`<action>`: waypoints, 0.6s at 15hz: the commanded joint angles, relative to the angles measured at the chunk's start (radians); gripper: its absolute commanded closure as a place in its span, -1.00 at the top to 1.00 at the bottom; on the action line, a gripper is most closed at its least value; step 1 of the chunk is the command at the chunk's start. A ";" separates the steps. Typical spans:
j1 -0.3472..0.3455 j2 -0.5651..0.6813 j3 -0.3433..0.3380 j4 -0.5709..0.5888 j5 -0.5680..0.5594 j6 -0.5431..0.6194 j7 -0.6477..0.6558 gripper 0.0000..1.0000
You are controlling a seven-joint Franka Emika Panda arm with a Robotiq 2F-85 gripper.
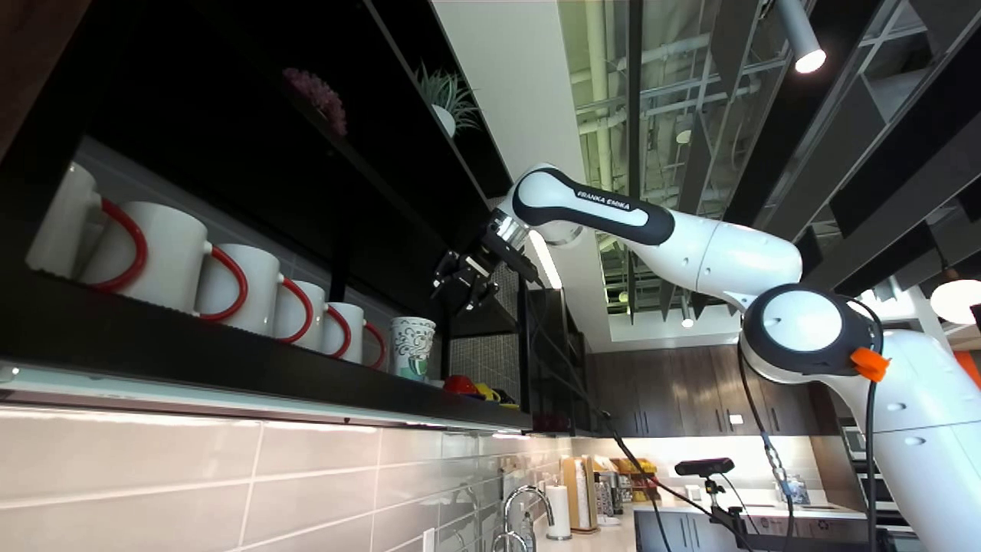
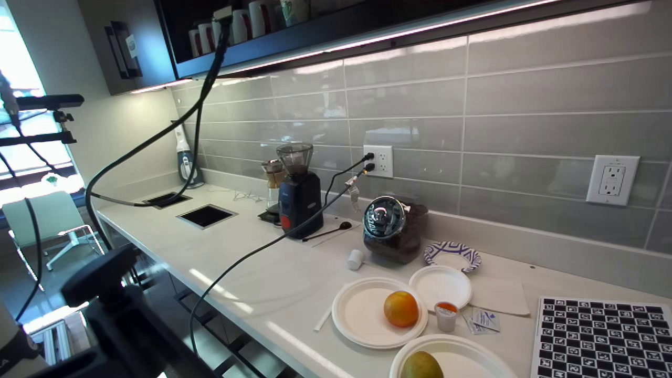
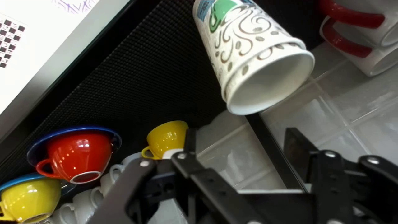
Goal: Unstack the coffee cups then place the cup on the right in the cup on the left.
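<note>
Coffee cups (image 3: pixel 252 57), nested, white, swirl-patterned

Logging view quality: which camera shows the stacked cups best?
The wrist view: the stacked cups appear largest, their nesting plain. Exterior views show less: a small stack, or only part of the stack, cropped at top.

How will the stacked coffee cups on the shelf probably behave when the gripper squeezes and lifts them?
The stacked coffee cups look like paper, so probably light and easily dented. They narrow toward the base, so a sideways push might tip them. Their rims sit close together, so they may lift as one.
</note>
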 commanded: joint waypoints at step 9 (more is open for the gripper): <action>-0.020 -0.069 -0.008 -0.017 0.048 -0.113 -0.023 1.00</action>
